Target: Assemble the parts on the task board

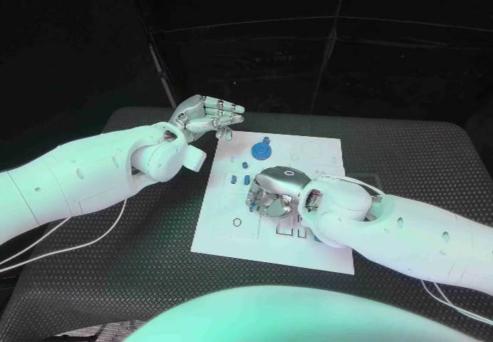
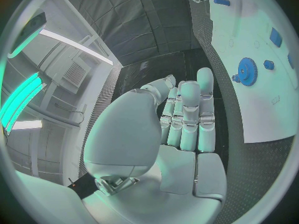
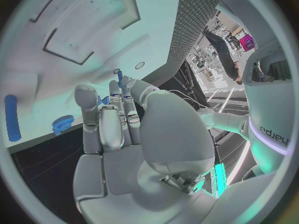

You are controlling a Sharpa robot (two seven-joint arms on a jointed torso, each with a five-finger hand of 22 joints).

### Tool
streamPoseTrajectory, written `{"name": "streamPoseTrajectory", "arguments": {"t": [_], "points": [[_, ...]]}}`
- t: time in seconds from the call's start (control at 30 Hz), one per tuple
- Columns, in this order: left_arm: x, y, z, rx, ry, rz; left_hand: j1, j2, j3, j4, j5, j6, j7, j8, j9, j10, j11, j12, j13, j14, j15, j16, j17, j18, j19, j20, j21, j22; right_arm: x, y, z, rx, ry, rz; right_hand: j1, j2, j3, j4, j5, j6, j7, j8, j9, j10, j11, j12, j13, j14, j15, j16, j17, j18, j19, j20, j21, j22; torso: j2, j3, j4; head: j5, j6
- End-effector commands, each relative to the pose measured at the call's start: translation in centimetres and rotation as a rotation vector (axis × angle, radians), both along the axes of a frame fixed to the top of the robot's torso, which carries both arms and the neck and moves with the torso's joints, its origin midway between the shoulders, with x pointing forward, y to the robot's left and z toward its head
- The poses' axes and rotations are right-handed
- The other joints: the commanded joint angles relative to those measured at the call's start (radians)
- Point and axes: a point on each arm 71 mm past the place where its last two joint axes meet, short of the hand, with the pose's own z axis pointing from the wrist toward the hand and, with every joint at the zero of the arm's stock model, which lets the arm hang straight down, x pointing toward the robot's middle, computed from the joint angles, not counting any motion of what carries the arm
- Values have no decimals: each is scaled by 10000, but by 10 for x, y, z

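Two hands worked over the black counter point(image 1: 134, 235). The left hand point(image 1: 206, 114) hung off the task board point(image 1: 231, 239) at its ten o'clock corner, fingers point(image 2: 190, 114) curled in on nothing. The right hand point(image 1: 276, 191) hovered over the board's middle, palm down; its fingers point(image 3: 121, 92) pinched a small blue part point(image 3: 118, 77) at their tips. A blue gear point(image 1: 262, 149) lay toward the board's twelve o'clock edge, with smaller blue parts point(image 1: 242, 178) just below it.
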Motion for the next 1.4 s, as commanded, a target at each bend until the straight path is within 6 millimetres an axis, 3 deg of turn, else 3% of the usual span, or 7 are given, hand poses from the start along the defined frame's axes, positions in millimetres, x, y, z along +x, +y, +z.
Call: {"name": "streamPoseTrajectory", "arguments": {"t": [0.03, 1.4], "points": [[0, -1, 2, -145, -127, -114, 51, 23, -11, -46, -42, -27, 50, 35, -11, -70, 7, 70, 7, -58, -27, -35, -9, 140, -40, 5, -37, -16, 0, 2, 0, -38, -143, 176, 33, 29, -10, -55, 68, -1, 74, 23, 7, -3, 42, -62, 8, 323, -54, 54, 10, -109, 25, -18, 56, 2, 6, 2, -2, 8, -1], [-1, 2, 3, -122, -88, -128, 44, 19, -16, -48, -44, -35, 57, 32, -13, -83, 13, 72, 6, -57, -25, -34, -9, 139, -38, 5, -40, -17, 5, 9, -10, -928, 58, 278, -71, 10, -91, -23, 52, -101, 117, -60, -23, -136, 95, -157, -14, 301, -8, 31, -61, -98, -46, 18, 16, -77, 2, -2, 3, -12, -1]]}}
